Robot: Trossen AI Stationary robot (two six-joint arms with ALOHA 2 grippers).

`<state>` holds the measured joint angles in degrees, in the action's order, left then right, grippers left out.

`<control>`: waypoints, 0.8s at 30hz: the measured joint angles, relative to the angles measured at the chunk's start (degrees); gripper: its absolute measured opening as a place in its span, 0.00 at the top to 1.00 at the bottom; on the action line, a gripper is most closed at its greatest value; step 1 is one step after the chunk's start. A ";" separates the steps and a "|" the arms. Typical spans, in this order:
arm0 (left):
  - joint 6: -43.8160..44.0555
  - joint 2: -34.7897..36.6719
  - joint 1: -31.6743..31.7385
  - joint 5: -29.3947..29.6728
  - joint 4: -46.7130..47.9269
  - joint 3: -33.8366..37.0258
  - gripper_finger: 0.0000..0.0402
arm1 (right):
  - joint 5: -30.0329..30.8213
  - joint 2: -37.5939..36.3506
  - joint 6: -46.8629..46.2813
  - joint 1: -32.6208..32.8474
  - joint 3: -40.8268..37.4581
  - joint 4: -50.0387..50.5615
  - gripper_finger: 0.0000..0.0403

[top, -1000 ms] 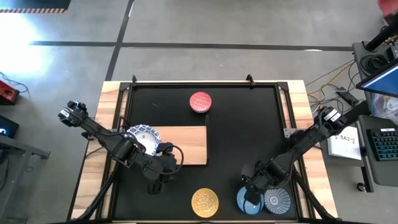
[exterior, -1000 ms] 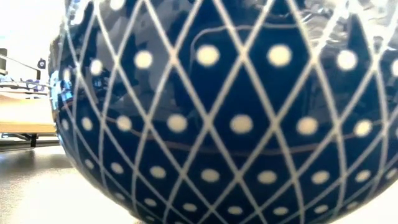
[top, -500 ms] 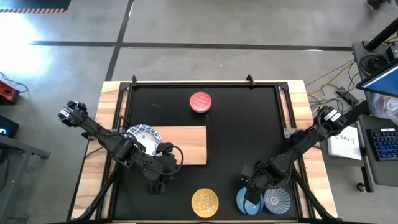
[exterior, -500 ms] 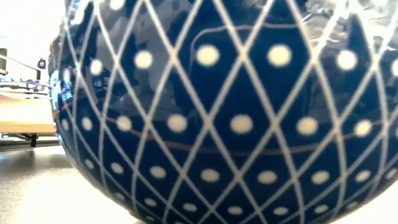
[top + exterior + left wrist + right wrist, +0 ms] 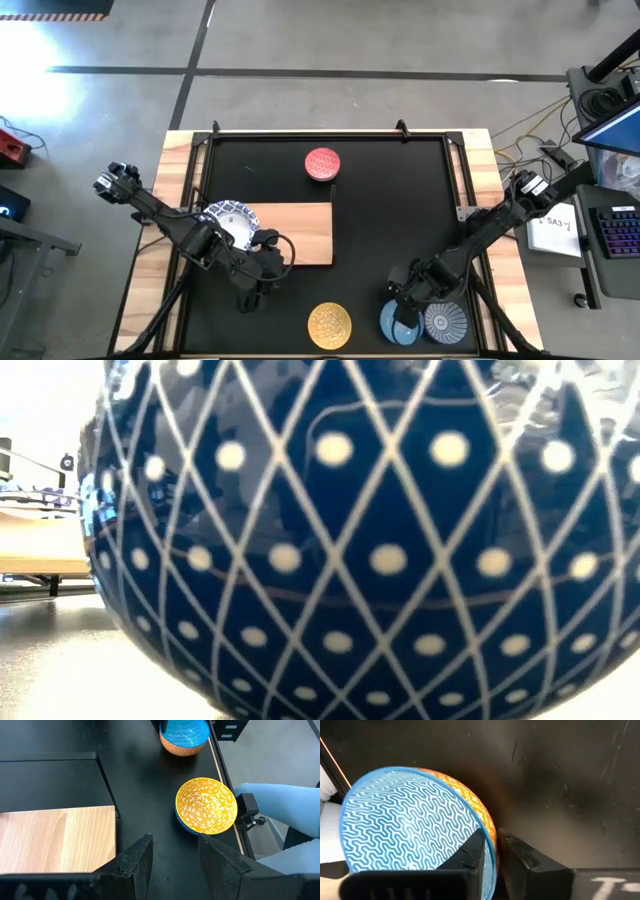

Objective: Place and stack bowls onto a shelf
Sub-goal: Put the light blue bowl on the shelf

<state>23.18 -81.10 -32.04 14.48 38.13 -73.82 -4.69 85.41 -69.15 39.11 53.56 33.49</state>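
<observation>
Toward the near right of the table, my right gripper (image 5: 403, 312) is shut on the light blue bowl (image 5: 397, 322), which has an orange outside. Beside it stands the grey-blue bowl (image 5: 445, 323). The yellow bowl (image 5: 329, 325) sits by the near edge and the red bowl (image 5: 323, 163) toward the far side. A white bowl with a blue pattern (image 5: 228, 222) rests on the left end of the light-wood shelf (image 5: 300, 235), partly under my left arm. My left gripper (image 5: 175, 865) is open. It hovers over the table just near of the shelf, touching nothing. My right gripper holds the light blue bowl by its rim (image 5: 489, 840), on the side nearest the gripper. One finger (image 5: 470, 851) is inside the bowl and the other (image 5: 522, 856) is outside against the orange wall. The fingers slant down from above. The bowl stands upright on the table (image 5: 184, 735).
A dark blue bowl wall with a white lattice and dots (image 5: 370, 540) fills the low view, with the shelf (image 5: 40, 550) showing at the left. Wooden side strips (image 5: 175, 200) border the black table. A person's light blue clothing (image 5: 280, 805) shows beyond the near edge.
</observation>
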 joint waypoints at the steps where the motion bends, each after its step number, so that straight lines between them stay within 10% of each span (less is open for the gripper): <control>1: 0.00 0.00 0.00 0.00 0.01 0.00 0.65 | 0.02 0.00 0.27 0.00 0.00 0.04 0.91; 24: -0.22 0.00 0.00 0.00 0.76 0.00 0.65 | -1.79 -1.60 5.35 -3.26 5.15 -0.80 0.97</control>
<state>22.96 -81.10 -32.04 14.48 38.89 -73.82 -6.48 83.81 -63.80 35.85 58.71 32.70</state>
